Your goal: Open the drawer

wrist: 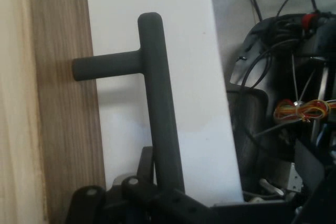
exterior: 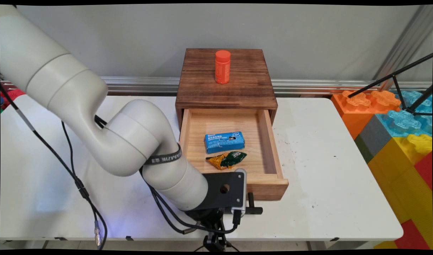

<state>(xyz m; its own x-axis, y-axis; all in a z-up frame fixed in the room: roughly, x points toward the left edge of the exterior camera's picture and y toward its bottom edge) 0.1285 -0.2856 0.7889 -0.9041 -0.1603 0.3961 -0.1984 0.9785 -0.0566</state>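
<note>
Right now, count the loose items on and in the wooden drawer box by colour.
Orange: 1, the orange bottle standing on top of the wooden drawer box.
Blue: 1, the blue box in the open drawer.
Green and yellow: 1, the crumpled snack packet just in front of it.
Total: 3

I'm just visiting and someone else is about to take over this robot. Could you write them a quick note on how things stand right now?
Gripper: at the drawer's black handle, at the table's near edge; the handle bar runs down into the gripper, but whether the fingers are clamped on it cannot be seen.
Drawer: pulled out of the wooden box. Inside lie a blue box and a green-and-yellow packet.
Orange bottle: upright on top of the wooden box.
Toy blocks: stacked to the right of the table.
</note>
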